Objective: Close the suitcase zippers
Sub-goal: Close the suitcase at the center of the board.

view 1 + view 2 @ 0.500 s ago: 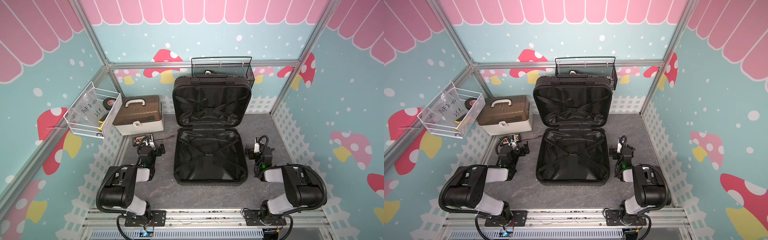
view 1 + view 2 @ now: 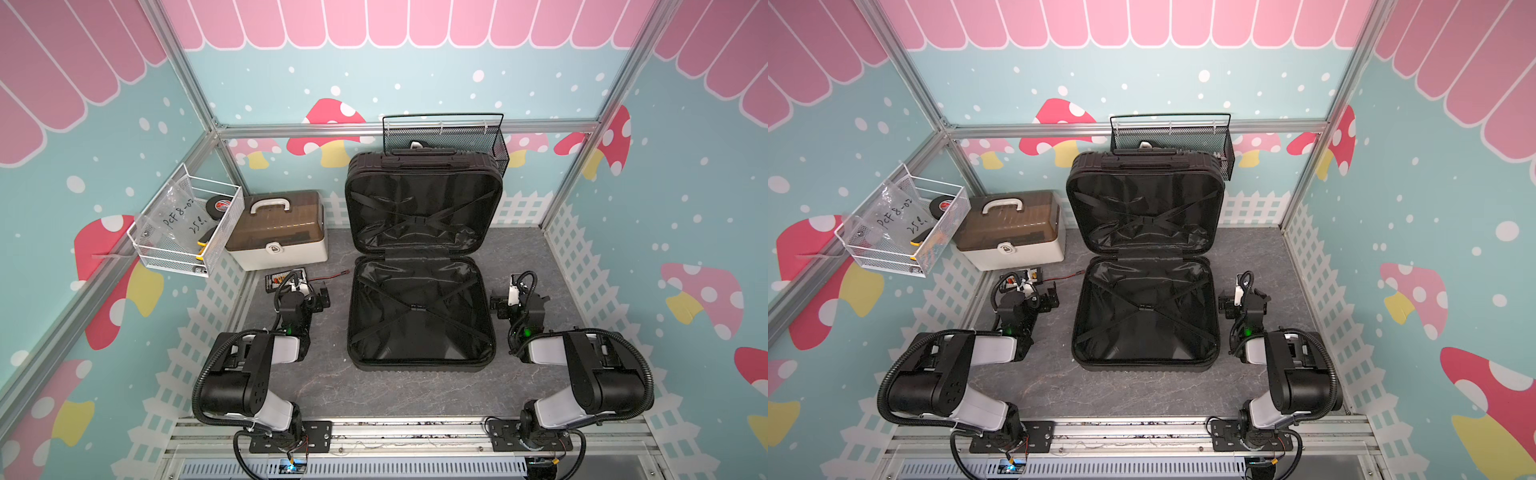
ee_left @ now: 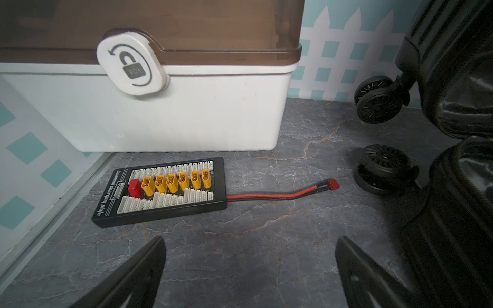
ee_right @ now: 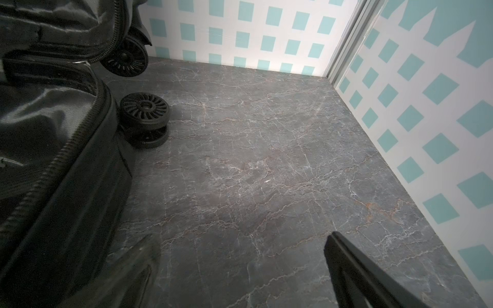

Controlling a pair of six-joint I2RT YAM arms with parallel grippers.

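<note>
The suitcase lies open at the centre of both top views, with one shell flat on the grey table. The other shell stands upright behind it toward the back wall, with the crossed straps exposed. The zippers are undone, and the track runs along the flat shell's rim at the left of the right wrist view. The left arm's fingers are spread wide over bare table at frame left of the case, near a black charging board lying before a white box. The right arm's fingers are equally wide apart at frame right of the case and hold nothing.
</note>
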